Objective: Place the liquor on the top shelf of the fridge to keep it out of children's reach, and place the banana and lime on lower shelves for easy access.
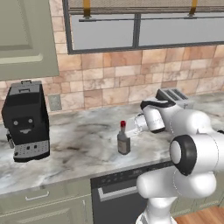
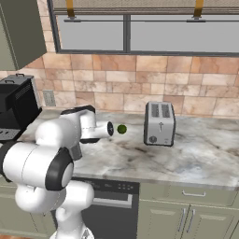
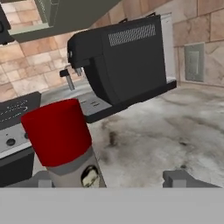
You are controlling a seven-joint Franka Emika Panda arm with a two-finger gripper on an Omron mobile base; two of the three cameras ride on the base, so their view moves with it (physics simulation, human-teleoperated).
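Observation:
The liquor (image 1: 124, 141) is a squat grey-brown bottle with a red cap, standing upright on the marble counter (image 1: 78, 148). My gripper (image 1: 127, 128) reaches it from the right at neck height. In the hand view the red cap (image 3: 57, 131) rises close between my gripper's (image 3: 111, 178) fingers, nearer the left fingertip (image 3: 43, 179) than the right one. The jaws stand wide apart around the neck, open. The lime (image 2: 122, 129), small and dark green, lies on the counter left of the toaster. The banana and the fridge with its shelves are out of view.
A black coffee machine (image 1: 26, 122) stands at the counter's left, under an olive wall cabinet (image 1: 26, 39). A silver toaster (image 2: 159, 123) sits to the right by the tiled wall. A dishwasher front (image 1: 118, 192) lies below the counter edge.

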